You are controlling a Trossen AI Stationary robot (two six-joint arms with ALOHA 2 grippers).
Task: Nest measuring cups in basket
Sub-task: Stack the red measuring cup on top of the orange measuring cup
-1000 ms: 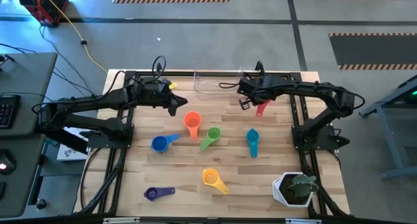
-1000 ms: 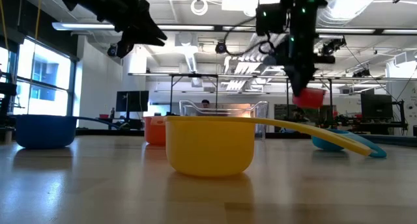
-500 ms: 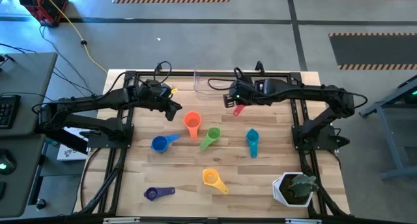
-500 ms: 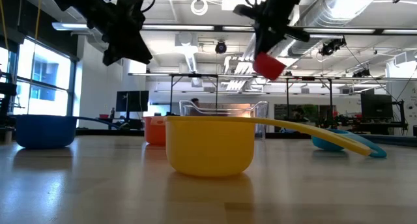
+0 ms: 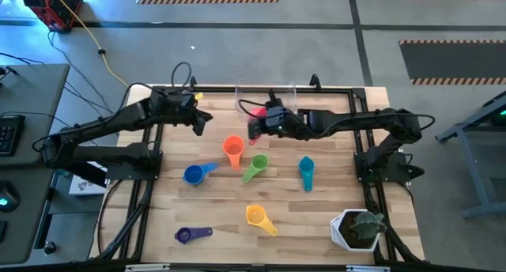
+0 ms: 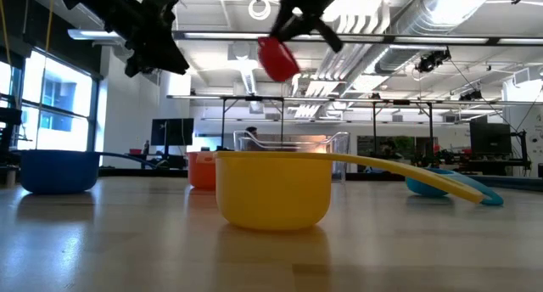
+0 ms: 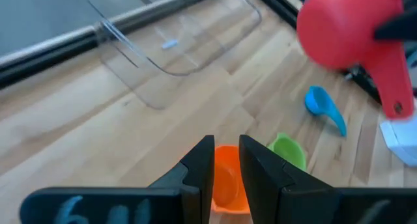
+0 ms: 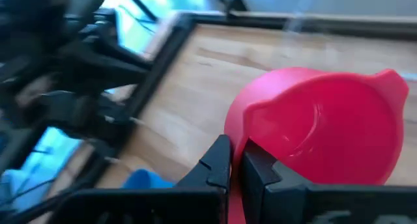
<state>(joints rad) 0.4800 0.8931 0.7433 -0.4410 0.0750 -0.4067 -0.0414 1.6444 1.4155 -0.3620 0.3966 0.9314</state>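
My right gripper [image 5: 254, 131] is shut on the red measuring cup [image 6: 277, 58] and carries it high over the table, just in front of the clear basket [image 5: 265, 98], which rests on its base at the far edge. My left gripper [image 5: 202, 122], fingers almost together and holding nothing, hovers to the left of it above the orange cup [image 7: 227, 185]. The orange [image 5: 232, 148], green [image 5: 254, 168], blue [image 5: 198, 173], teal [image 5: 306, 171], yellow [image 5: 259, 218] and purple [image 5: 190, 235] cups lie on the wooden table. My right gripper pinches the red cup between its two fingers at the handle, where it joins the bowl [image 8: 240, 136]. The bowl [image 8: 326, 126] sticks out beyond the fingertips with its open mouth toward the wrist camera. The cup is lifted clear, well above the table, and tilted.
A white plant pot [image 5: 357, 228] stands at the near right corner. The black frame rails [image 5: 150, 185] run along the table's left and right sides. The loose cups lie spread over the middle of the table.
My right gripper has carried the red cup toward the table's left and upward, from right of the basket's front to in front of its middle, and the cup has tipped on the way. My left gripper has drawn back a little toward the left and far edge.
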